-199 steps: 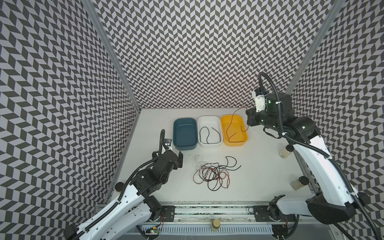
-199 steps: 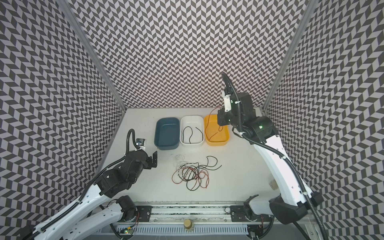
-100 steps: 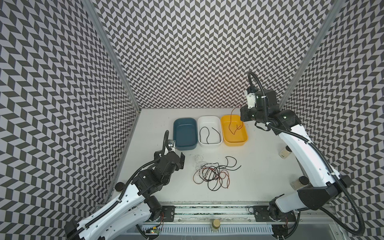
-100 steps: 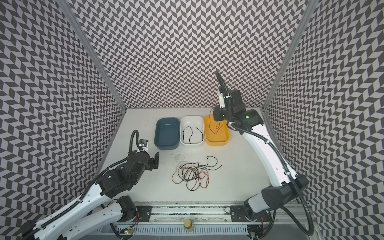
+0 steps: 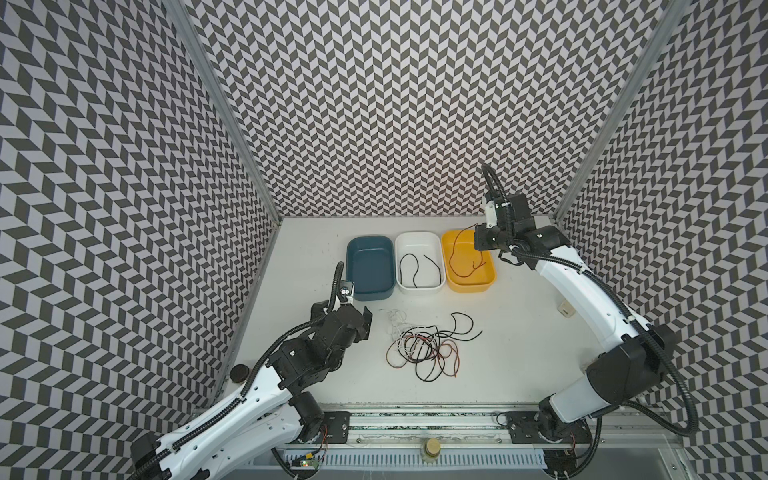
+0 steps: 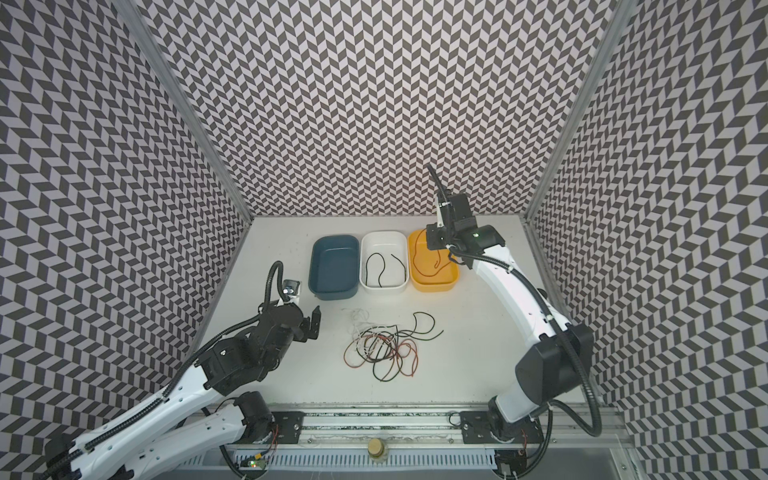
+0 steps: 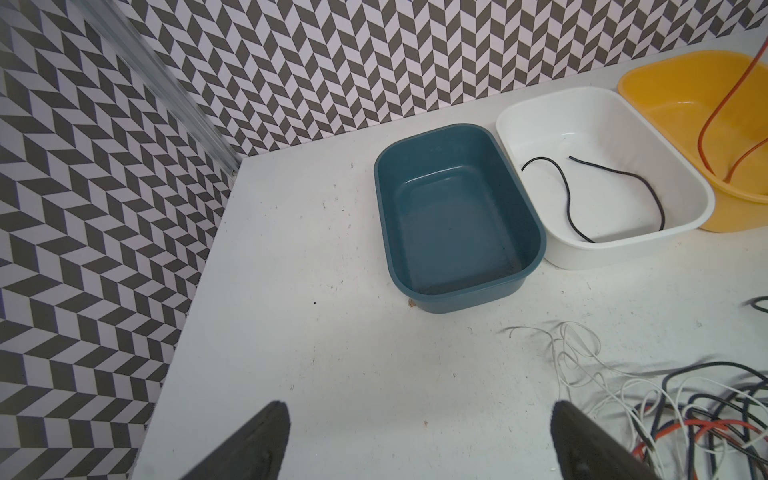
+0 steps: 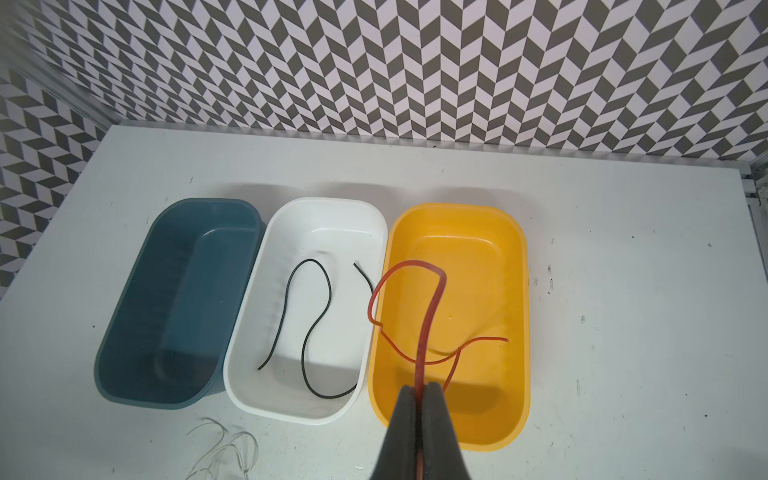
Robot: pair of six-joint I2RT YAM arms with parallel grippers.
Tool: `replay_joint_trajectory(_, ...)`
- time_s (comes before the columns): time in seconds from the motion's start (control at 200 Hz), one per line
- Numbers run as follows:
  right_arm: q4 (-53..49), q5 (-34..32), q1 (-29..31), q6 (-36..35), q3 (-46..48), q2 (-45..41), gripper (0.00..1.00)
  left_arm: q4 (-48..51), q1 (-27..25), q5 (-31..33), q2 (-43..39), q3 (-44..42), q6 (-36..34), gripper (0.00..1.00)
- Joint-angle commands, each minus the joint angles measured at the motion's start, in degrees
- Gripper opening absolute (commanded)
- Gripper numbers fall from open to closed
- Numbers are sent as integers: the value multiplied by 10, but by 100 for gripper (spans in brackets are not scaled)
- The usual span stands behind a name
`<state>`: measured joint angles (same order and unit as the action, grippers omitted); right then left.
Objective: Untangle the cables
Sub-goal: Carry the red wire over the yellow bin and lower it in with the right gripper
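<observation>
Cables: the tangle (image 5: pixel 424 351) of black, white and red-orange strands is lying in the middle of the worktop (image 5: pixel 540 357), in front of three tubs.
Red-orange cable (image 8: pixel 429 332): it is hanging from the right pincer (image 8: pixel 422 388), and its loose end is curling down into the yellow tub (image 8: pixel 482 436).
Black cable (image 8: pixel 316 320): it is lying alone in the white tub (image 8: pixel 291 413).
Blue tub (image 7: pixel 453 232): nothing is lying in it.
How they will handle: they are looking thin, light and floppy, and probably slipping easily. Pinching one strand near a loose end and pulling slowly should be working best.
Right pincer: it is squeezing tight on the red-orange cable, above the yellow tub.
Left pincer (image 7: pixel 419 409): it is standing wide apart, holding nothing, just beside the tangle.
Views: the right wrist view is showing the strand pinched between the pads. The left wrist view is showing the white strands clearly, while they are fading into the worktop in both top views.
</observation>
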<state>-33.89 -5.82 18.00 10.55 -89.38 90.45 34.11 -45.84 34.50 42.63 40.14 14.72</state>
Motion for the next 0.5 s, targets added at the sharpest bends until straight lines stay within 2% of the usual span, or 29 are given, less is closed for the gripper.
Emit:
replay_joint_trajectory(0.0, 36, 2, -6, 15, 18, 23, 0, 14, -4, 14, 3, 9, -1, 100)
replay_joint_trajectory(0.496, 39, -30, -13, 44, 51, 92, 0, 15, -6, 5, 28, 13, -3, 100)
